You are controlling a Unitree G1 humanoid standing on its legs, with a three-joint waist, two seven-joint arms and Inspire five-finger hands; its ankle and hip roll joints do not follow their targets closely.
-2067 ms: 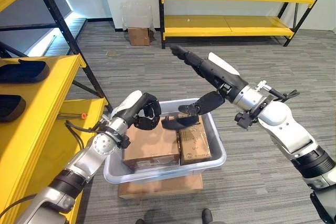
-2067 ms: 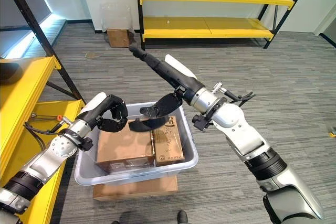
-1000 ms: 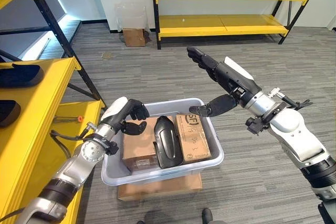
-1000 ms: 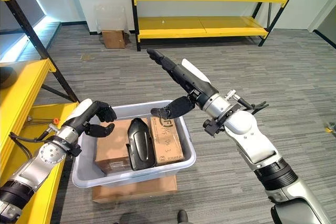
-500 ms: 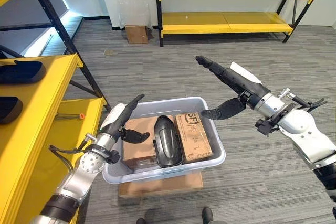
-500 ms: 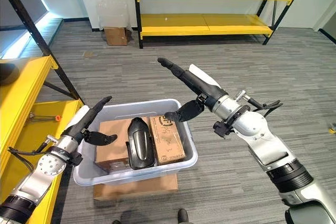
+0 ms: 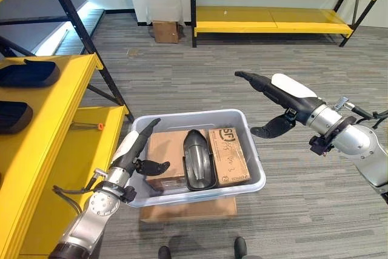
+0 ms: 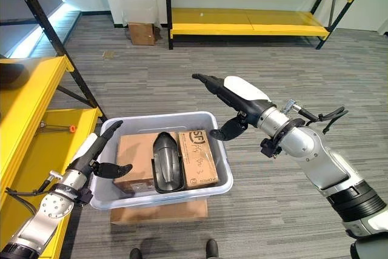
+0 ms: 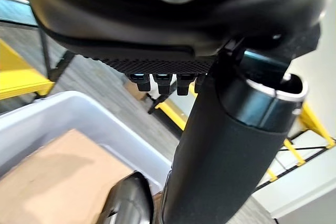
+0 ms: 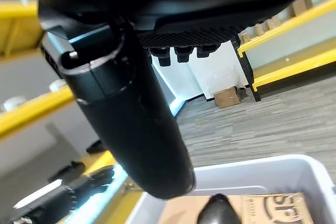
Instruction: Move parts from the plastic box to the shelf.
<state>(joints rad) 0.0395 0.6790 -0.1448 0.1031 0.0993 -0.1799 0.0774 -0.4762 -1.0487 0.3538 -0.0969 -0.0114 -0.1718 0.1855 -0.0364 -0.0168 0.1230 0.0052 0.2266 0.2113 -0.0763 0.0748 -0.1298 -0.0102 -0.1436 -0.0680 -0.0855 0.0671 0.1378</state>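
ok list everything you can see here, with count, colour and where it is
plastic box: one, grey, on a brown carton in front of the robot
black part: one, lying in the plastic box on top of the left carton
cartons: two, brown, side by side in the plastic box
shelf: one, yellow, at the robot's left
dark parts: two, on that shelf
far rack: one, yellow, by the wall
left robot hand: open, at the box's left rim
right robot hand: open, raised right of the box
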